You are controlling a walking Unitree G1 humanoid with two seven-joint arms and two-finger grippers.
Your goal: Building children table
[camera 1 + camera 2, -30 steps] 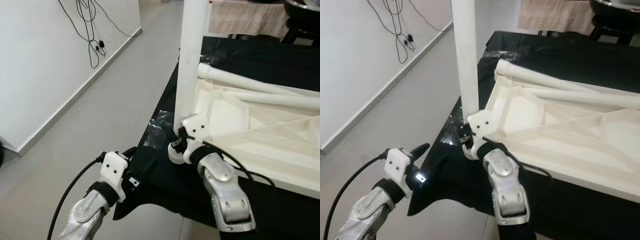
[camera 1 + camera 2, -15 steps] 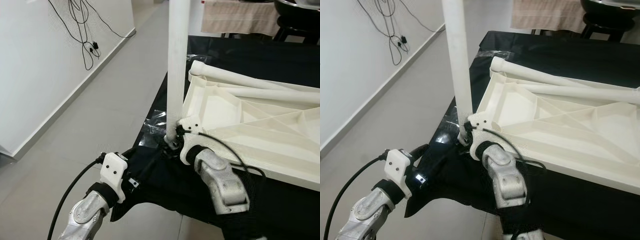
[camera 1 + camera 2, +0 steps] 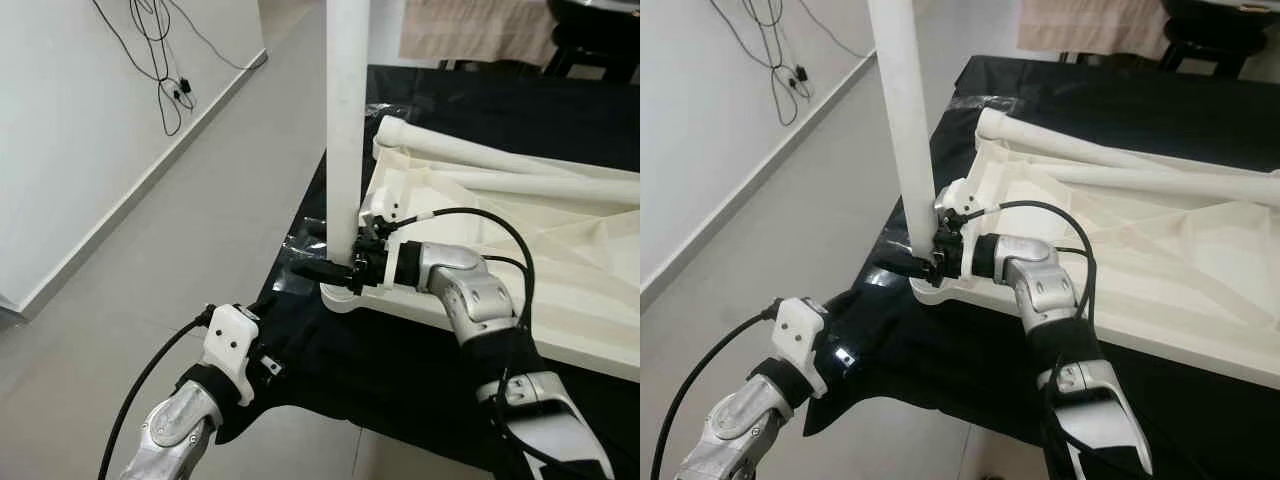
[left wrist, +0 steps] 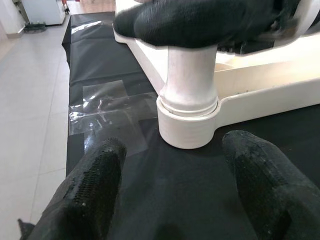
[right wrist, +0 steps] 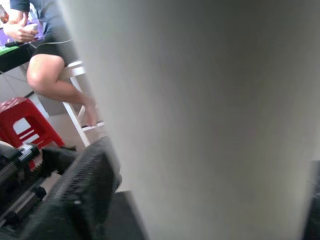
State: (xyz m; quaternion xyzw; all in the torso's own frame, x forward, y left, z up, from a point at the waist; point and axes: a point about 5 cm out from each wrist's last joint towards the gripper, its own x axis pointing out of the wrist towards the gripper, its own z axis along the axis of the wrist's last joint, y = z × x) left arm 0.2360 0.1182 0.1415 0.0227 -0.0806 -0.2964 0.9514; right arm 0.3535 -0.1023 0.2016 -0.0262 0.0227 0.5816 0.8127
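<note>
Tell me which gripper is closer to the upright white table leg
Right. The right gripper is closed around the upright white table leg just above its socket; the left gripper is open, low in front of the socket, not touching.

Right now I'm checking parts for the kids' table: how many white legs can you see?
3. One leg stands upright in the corner socket, gripped by the right hand. Two more legs lie across the upturned tabletop. A fourth may be hidden.
</note>
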